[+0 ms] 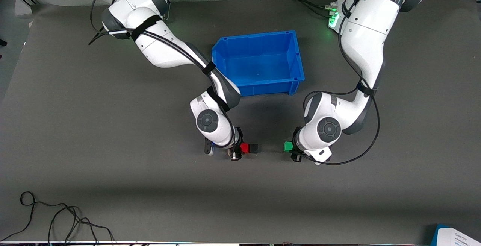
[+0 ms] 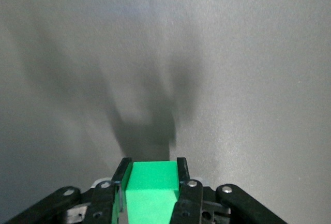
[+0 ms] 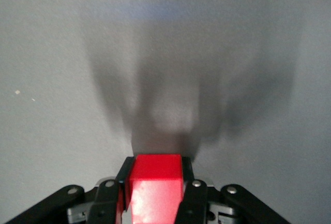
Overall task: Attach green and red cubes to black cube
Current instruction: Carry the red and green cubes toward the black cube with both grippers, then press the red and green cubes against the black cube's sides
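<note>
We see the right gripper (image 1: 237, 152) clamping the red cube (image 1: 244, 148), which touches the black cube (image 1: 253, 148); the left gripper (image 1: 293, 152) clamps the green cube (image 1: 288, 146), apart from them.

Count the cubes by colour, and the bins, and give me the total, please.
Red cube: 1, held in the right claw
Black cube: 1
Green cube: 1, held in the left claw
Blue bin: 1
Total: 4

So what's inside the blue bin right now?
Nothing shows inside the blue bin; its floor is bare. The right arm covers one corner. The red cube is in the right gripper, against the black cube, and the green cube is in the left gripper.
</note>
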Robot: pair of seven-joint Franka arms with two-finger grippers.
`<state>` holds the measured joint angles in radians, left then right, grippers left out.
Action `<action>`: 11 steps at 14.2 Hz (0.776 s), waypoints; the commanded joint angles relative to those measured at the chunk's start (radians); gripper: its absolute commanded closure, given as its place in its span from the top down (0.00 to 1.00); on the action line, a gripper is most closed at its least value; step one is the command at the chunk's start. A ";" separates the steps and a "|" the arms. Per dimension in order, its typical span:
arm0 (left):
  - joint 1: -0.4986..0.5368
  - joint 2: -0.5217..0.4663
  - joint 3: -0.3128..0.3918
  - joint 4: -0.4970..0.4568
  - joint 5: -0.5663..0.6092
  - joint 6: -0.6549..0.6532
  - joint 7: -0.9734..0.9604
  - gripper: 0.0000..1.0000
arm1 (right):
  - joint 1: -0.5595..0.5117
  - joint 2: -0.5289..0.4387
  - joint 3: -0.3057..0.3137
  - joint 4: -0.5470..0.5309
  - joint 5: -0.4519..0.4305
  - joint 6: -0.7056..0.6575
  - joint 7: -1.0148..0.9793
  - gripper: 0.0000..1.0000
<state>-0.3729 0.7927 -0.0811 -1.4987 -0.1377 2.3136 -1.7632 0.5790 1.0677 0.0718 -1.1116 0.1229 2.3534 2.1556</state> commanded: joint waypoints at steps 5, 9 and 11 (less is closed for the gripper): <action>-0.055 0.054 0.015 0.075 -0.008 -0.003 -0.056 0.00 | 0.032 0.021 -0.015 0.030 -0.032 0.003 0.056 0.22; -0.073 0.066 0.015 0.089 -0.006 -0.003 -0.075 0.00 | 0.033 0.029 -0.015 0.030 -0.034 0.004 0.055 0.22; -0.086 0.069 0.015 0.089 -0.006 -0.002 -0.075 0.00 | 0.030 0.037 -0.015 0.033 -0.035 0.004 0.047 0.22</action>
<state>-0.4325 0.8431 -0.0813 -1.4410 -0.1378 2.3140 -1.8125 0.5936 1.0692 0.0702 -1.1105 0.1075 2.3539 2.1728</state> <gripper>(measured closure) 0.630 0.608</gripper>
